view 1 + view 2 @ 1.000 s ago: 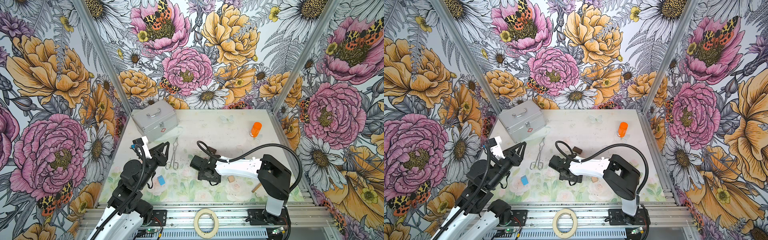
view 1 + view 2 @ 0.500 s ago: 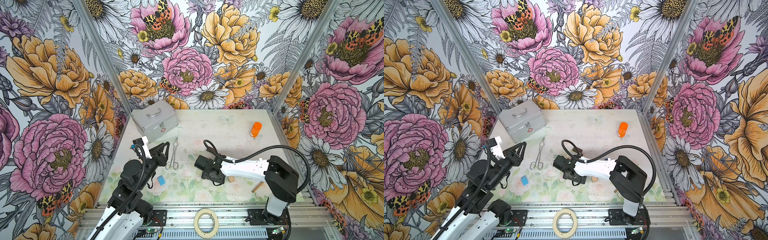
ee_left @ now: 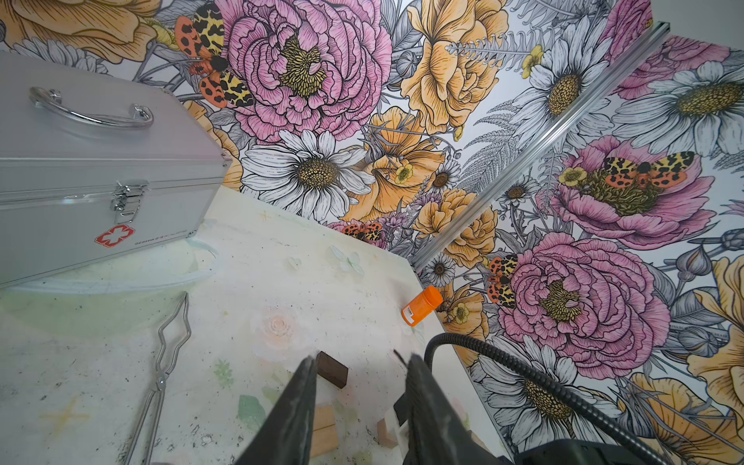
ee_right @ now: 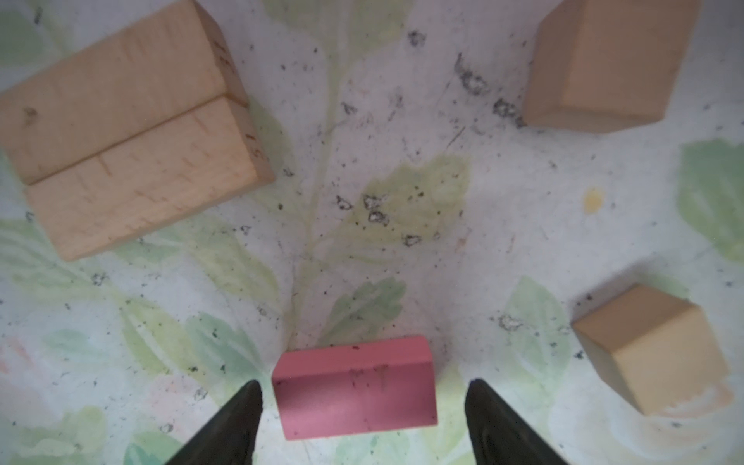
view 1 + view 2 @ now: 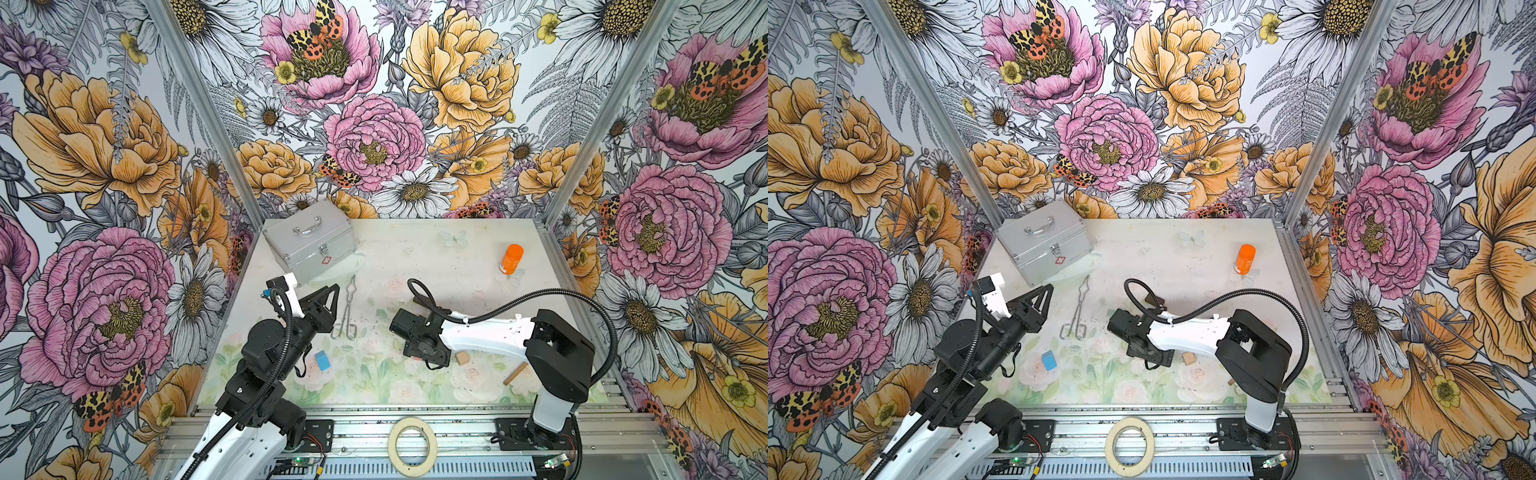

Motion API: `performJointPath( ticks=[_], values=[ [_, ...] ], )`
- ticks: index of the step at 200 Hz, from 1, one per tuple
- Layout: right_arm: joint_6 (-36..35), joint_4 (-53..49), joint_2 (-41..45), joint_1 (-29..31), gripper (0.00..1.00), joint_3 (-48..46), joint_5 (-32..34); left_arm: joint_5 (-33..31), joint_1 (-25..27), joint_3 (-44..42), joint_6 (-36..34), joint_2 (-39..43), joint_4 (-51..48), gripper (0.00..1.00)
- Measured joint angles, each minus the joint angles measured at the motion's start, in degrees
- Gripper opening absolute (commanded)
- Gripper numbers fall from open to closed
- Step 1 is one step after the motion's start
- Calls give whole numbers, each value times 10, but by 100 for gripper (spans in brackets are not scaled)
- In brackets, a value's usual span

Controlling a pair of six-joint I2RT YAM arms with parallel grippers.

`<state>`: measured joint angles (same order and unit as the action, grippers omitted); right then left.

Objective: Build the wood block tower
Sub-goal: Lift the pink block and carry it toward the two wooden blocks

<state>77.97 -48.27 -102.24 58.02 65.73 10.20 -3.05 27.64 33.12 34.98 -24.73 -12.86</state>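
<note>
We logged the right end effector [image 4: 364, 383] wide open at the near-middle of the surface [image 4: 402, 201], fingers either side of the pink bar [image 4: 354, 390], not gripping. Two tan bars [image 4: 129, 129] lay touching side by side, with two tan cubes [image 4: 608, 64] loose nearby. The blue cube [image 5: 322, 360] sat near-left. The left end effector [image 3: 358, 362] was partly open and empty.

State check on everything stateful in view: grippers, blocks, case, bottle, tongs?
left gripper: open, empty.
right gripper: open, astride pink wooden bar, no contact.
pink wooden bar: lying flat, ungripped.
two tan wooden bars: flat, side by side, touching.
silver metal case: closed, latched.
orange plastic bottle: upright, capped.
silver metal tongs: lying flat, untouched.
</note>
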Motion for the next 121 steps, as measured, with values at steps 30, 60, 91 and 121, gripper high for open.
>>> performJointPath(
  ticks=[30,60,91,121],
  values=[
    [-1,9,0,-3,80,0,-6,0,0,0,0,0,0,38],
    [-9,14,-7,-6,79,0,-13,0,0,0,0,0,0,38],
    [-15,16,-13,-7,77,-1,-20,0,0,0,0,0,0,39],
    [-17,19,-14,-7,74,-6,-24,0,0,0,0,0,0,38]
  ],
)
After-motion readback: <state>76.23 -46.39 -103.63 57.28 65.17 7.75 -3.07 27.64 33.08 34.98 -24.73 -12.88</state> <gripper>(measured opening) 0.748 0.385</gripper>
